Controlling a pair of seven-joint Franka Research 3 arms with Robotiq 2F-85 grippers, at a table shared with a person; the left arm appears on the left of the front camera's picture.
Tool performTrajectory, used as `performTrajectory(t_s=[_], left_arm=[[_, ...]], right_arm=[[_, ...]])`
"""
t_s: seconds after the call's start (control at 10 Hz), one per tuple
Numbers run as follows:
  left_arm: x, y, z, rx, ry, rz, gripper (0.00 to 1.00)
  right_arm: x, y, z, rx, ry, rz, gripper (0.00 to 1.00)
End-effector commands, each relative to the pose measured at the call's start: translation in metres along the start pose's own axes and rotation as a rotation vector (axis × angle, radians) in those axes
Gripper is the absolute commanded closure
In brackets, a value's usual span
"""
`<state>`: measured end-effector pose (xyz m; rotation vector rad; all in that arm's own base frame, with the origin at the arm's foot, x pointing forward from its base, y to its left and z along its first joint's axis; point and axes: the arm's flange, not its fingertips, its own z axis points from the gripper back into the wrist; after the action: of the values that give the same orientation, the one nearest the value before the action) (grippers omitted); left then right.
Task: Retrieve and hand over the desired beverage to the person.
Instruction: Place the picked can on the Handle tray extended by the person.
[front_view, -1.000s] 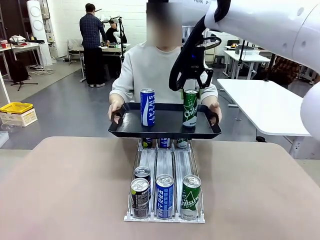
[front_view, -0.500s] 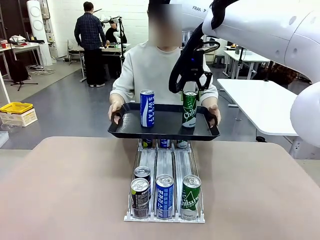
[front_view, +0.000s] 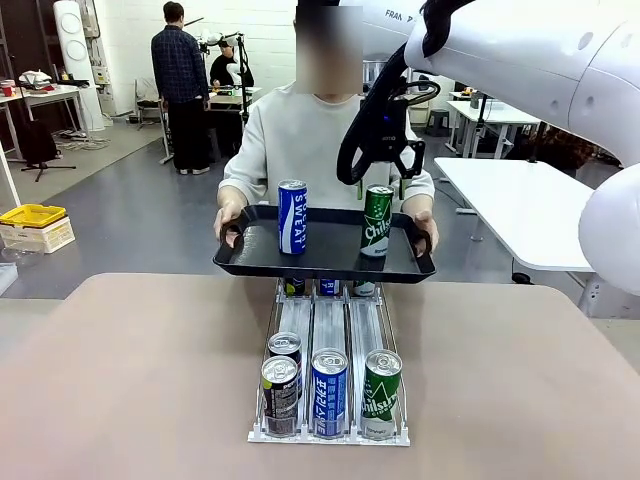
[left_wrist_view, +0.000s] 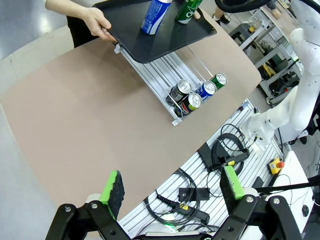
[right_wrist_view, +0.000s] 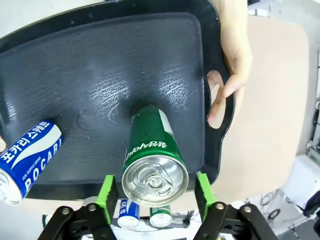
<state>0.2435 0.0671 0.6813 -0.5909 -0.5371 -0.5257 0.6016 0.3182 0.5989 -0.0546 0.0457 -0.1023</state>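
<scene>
The person (front_view: 300, 140) in a light grey top holds a black tray (front_view: 325, 262) by both handles over the table's far edge. On it stand a green can (front_view: 377, 220) and a blue can (front_view: 292, 216). My right gripper (front_view: 381, 183) hovers just above the green can's top. In the right wrist view its green pads (right_wrist_view: 107, 192) flank the green can (right_wrist_view: 152, 160) with small gaps, so it is open. The blue can (right_wrist_view: 27, 155) stands to one side on the tray (right_wrist_view: 100, 75). My left gripper (left_wrist_view: 172, 185) is open with nothing in it, high above the table's near side.
A clear three-lane rack (front_view: 328, 330) lies mid-table with black, blue and green cans (front_view: 328, 390) at its near end. The person's hand (right_wrist_view: 232, 60) grips the tray handle close to the green can. Bare table lies on both sides of the rack.
My right gripper has opened and let go of the green can, which now stands free on the tray. The tray has dropped slightly and shifted left.
</scene>
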Motion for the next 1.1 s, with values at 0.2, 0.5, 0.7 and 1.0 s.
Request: performTrajectory(t_s=[0.2, 0.5, 0.7, 1.0], left_arm=[[0.001, 0.0, 0.0, -0.004, -0.01, -0.009, 0.0], [0.001, 0.0, 0.0, -0.004, -0.01, -0.009, 0.0], [0.001, 0.0, 0.0, -0.004, -0.01, -0.009, 0.0], [0.001, 0.0, 0.0, -0.004, -0.01, -0.009, 0.0]], right_arm=[[0.012, 0.009, 0.015, 0.012, 0.029, 0.033, 0.0], [0.0, 0.007, 0.026, 0.043, 0.031, 0.057, 0.0], [-0.066, -0.016, 0.075, 0.112, -0.029, 0.114, 0.0], [-0.175, -0.089, 0.104, 0.207, -0.117, 0.225, 0.0]])
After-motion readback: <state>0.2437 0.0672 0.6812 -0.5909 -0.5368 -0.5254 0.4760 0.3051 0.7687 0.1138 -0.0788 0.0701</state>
